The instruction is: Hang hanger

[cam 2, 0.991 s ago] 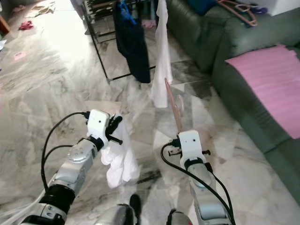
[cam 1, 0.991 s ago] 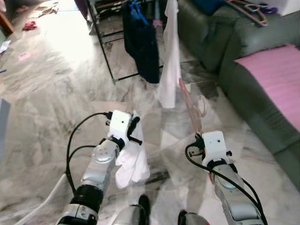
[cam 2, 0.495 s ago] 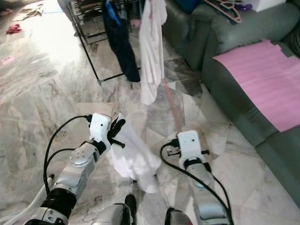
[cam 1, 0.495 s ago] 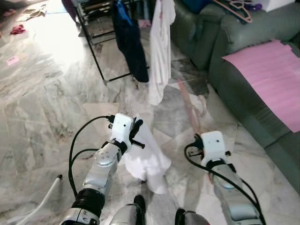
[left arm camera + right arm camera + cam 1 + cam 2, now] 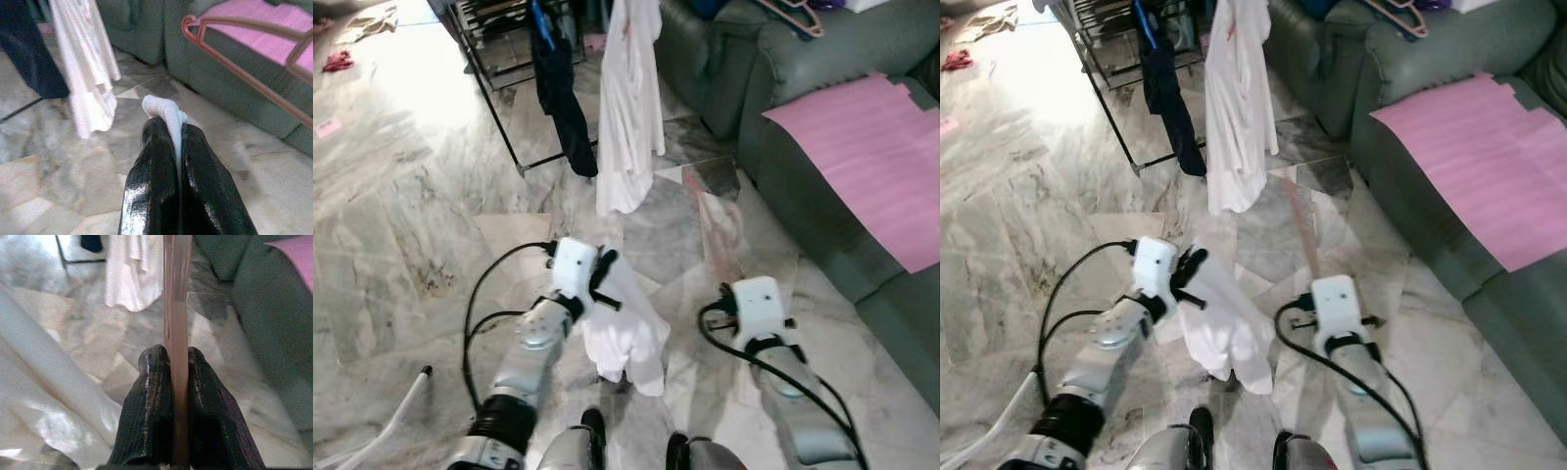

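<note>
right wrist view, r tool (image 5: 178,377) clenched on pink hanger (image 5: 177,293), l tool (image 5: 177,147) gripping white cloth (image 5: 625,328)

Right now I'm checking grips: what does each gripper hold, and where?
Left gripper pinches a fold of the white garment. Right gripper clamps the pink hanger on its bar.

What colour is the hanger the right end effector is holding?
The hanger is a pinkish-brown, clearest in the right wrist view.

Daylight glares off the marble floor (image 5: 401,108) at upper left; the pink hanger (image 5: 720,220) smears with motion blur.
</note>
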{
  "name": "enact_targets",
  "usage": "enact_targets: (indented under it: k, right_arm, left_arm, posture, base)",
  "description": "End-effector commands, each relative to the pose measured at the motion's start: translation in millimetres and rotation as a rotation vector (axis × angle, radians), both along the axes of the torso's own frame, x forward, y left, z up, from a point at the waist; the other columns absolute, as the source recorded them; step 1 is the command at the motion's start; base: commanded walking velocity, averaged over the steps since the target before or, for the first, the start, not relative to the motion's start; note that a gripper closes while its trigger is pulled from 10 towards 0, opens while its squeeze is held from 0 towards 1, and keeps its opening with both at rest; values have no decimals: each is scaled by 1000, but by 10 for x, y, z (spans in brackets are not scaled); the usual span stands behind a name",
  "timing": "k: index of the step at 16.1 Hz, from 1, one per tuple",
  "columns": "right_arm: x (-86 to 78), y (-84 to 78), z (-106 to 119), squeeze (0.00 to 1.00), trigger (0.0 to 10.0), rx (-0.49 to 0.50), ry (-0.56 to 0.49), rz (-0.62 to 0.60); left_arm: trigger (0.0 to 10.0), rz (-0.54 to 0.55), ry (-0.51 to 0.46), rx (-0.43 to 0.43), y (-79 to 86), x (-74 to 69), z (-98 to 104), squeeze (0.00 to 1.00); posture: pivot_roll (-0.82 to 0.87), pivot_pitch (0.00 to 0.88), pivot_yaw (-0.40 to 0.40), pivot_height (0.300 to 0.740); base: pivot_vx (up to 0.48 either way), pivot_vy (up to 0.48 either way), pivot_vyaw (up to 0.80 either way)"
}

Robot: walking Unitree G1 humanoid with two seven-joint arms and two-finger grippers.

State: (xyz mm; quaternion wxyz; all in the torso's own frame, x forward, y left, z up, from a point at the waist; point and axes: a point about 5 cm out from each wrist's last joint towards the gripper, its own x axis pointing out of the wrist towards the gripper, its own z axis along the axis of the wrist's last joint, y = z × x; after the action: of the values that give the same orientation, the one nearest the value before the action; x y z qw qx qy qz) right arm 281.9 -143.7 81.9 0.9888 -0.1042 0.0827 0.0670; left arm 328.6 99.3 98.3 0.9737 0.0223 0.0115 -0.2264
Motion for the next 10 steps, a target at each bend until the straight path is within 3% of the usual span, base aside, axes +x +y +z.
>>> enact_targets:
  k: [1,5,7,10]
  right_arm:
    - [-35,5,-22,0,10000,-3,14,11]
    - [-51,-119,66,0,10000,-15,-8,81]
    - [-77,-361,253,0,10000,-42,-59,154]
    - [-131,-507,395,0,10000,-106,-83,246]
  left_arm:
    - [10000,-1,-9,-1,5,0,13,0]
    - [10000,-60,-116,86,69,96,186,0]
    - [10000,-135,-230,200,183,236,466,0]
    - [10000,-189,-345,358,275,338,702,0]
  posture:
    - [-22,250,90,740]
    - [-20,261,91,740]
    - [-21,270,95,740]
    - [-26,271,99,740]
  base:
    - [0,0,0]
    - [0,0,0]
    - [0,0,0]
    - [0,0,0]
